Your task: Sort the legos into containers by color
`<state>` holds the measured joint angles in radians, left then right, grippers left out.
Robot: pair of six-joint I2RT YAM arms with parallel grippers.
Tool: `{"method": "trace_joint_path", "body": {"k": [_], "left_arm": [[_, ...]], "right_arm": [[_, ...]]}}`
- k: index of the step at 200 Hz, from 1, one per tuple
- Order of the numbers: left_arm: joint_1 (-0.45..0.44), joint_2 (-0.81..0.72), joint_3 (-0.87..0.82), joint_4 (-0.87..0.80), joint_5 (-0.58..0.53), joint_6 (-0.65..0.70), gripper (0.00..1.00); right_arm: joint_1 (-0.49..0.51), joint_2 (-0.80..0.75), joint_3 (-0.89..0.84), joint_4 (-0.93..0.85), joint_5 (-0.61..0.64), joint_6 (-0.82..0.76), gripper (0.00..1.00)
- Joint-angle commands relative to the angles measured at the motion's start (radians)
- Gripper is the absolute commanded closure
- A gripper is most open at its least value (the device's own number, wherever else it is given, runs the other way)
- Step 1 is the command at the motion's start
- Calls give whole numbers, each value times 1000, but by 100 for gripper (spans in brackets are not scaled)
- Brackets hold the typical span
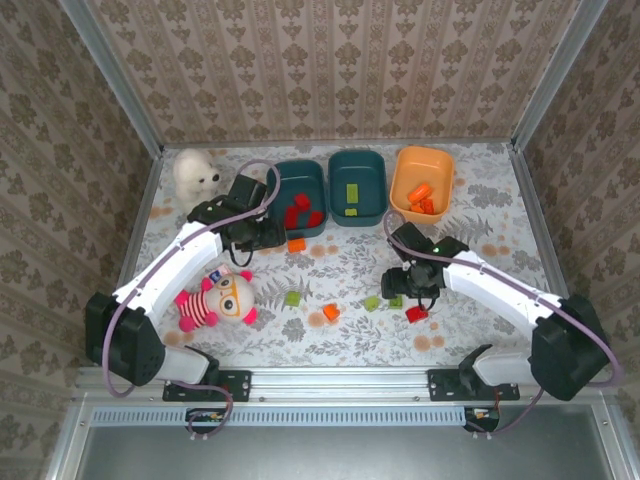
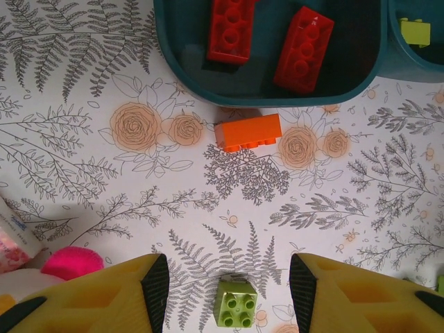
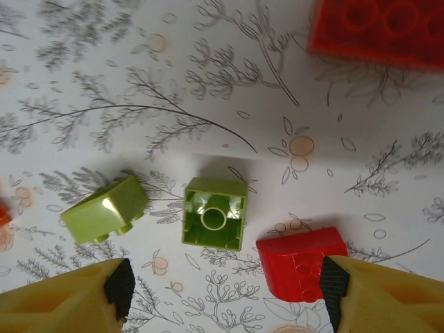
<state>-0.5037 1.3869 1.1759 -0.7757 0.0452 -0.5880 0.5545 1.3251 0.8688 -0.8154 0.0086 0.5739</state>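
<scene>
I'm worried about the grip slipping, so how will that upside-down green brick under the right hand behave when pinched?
The green brick looks like hard, glossy plastic, so it is probably stiff but slightly slippery. Its hollow underside faces up, so it is likely light. Lying flat with square sides, it should slide rather than roll if pushed.

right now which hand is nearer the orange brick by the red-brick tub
Left. Left hand hangs beside the orange brick; right hand is far off over green bricks.
</scene>
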Motion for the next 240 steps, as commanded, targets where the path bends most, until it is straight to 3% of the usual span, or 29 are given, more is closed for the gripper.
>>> {"method": "trace_joint_path", "body": {"k": [1, 47, 76, 151, 202, 240], "left_arm": [[-9, -21, 11, 4, 16, -26, 48], [-27, -16, 25, 20, 26, -18, 48], [-30, -45, 5, 68, 95, -12, 47], [-32, -132, -134, 279, 433, -48, 37], [-30, -152, -177, 292, 431, -69, 37], [-30, -159, -152, 265, 373, -74, 37]], "right_arm": [[-13, 58, 31, -27, -66, 74, 26], [-14, 190, 71, -29, -70, 90, 30], [-16, 236, 82, -13, -61, 87, 35], [-16, 308, 70, 21, -72, 92, 43], [-15, 324, 83, 57, -64, 101, 65], [10, 254, 210, -29, 47, 49, 72]]}}
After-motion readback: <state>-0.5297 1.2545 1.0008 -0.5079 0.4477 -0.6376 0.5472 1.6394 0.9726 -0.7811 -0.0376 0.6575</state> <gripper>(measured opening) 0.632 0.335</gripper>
